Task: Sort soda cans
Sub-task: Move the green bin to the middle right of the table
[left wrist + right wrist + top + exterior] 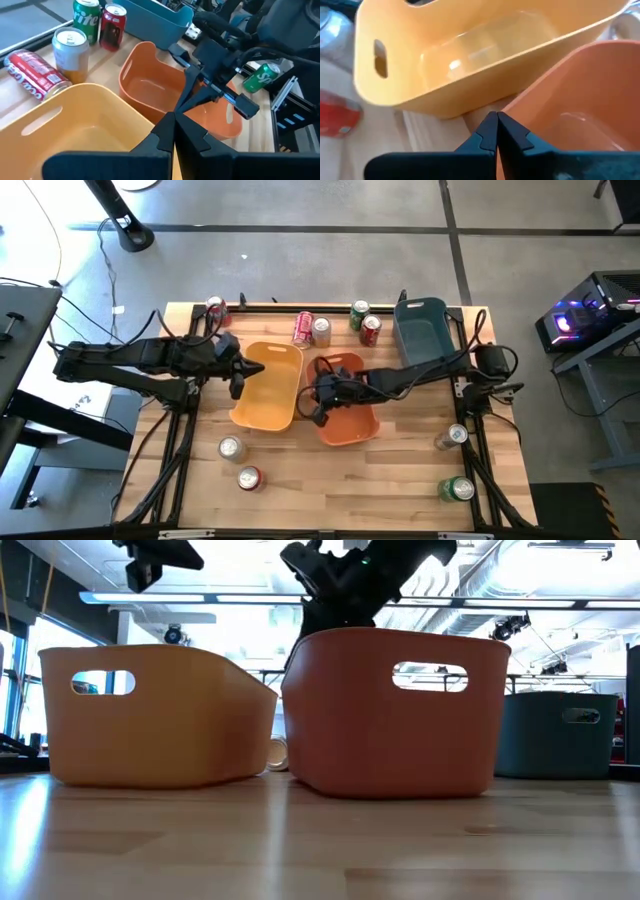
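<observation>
While both grippers hung pinched shut and empty, left gripper [237,373] over the yellow bin [268,385], right gripper [318,398] at the orange bin's [350,425] edge, soda cans [312,329] stood along the table's [330,480] back and front edges, teal bin [421,330] behind.

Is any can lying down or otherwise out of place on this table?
Yes. One red-and-white can lies on its side at the far edge, beside an upright silver can; the other cans in view stand upright. All three bins look empty.
</observation>
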